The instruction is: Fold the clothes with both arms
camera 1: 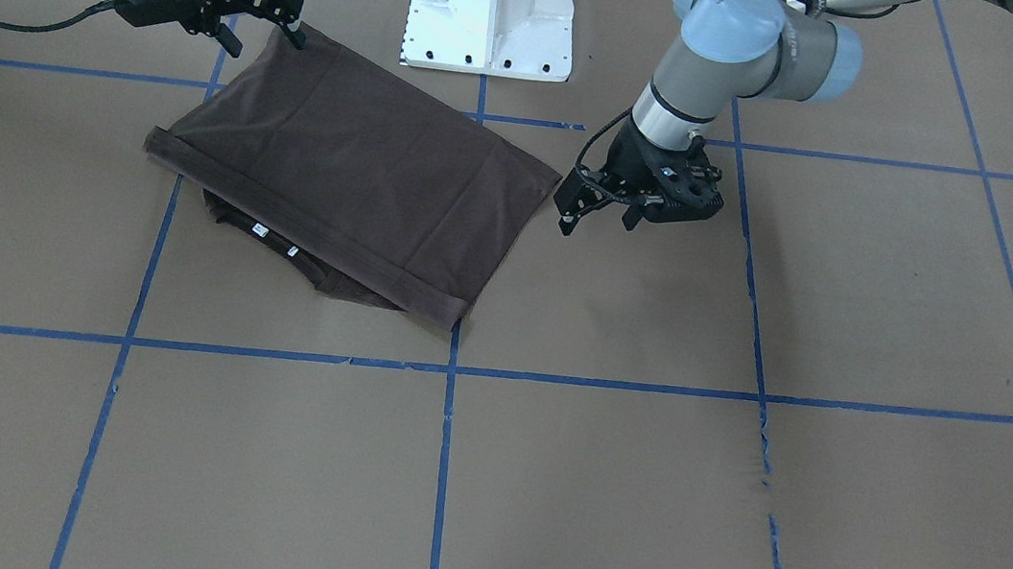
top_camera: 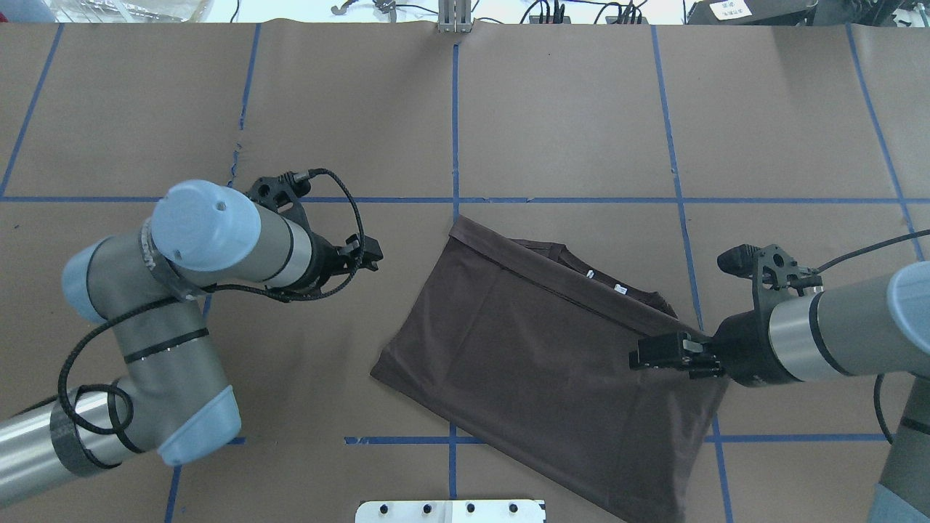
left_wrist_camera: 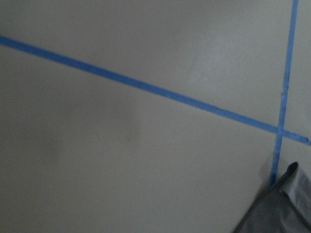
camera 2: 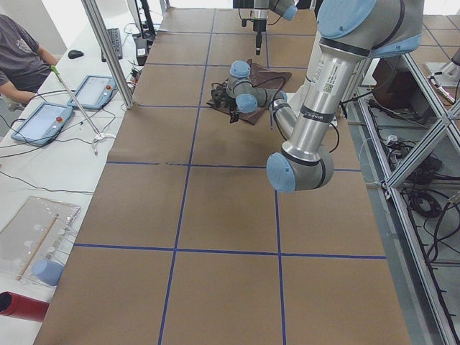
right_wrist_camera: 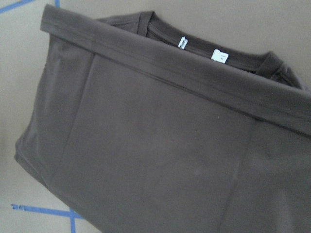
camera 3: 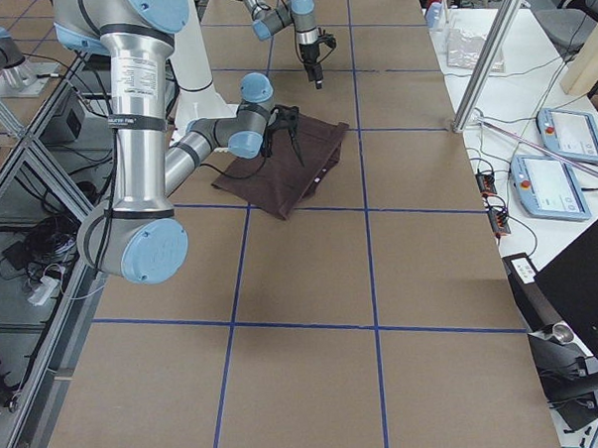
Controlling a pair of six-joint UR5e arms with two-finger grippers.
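Note:
The dark brown T-shirt (camera 1: 356,169) lies folded on the paper-covered table, with its hem band laid across the collar. Two white neck labels (camera 1: 260,230) peek out below the band. The shirt also shows in the overhead view (top_camera: 538,349) and fills the right wrist view (right_wrist_camera: 160,145). My right gripper (camera 1: 264,42) is open, and it hovers above the shirt. My left gripper (camera 1: 596,226) is open and empty, just beside the shirt's near left corner. The far left corner shows at the bottom right of the left wrist view (left_wrist_camera: 282,208).
The white base pedestal (camera 1: 493,2) stands just behind the shirt. Blue tape lines (camera 1: 457,370) grid the brown paper. An operator (camera 2: 21,57) and tablets (camera 2: 39,122) are at the side bench beyond the table's far edge.

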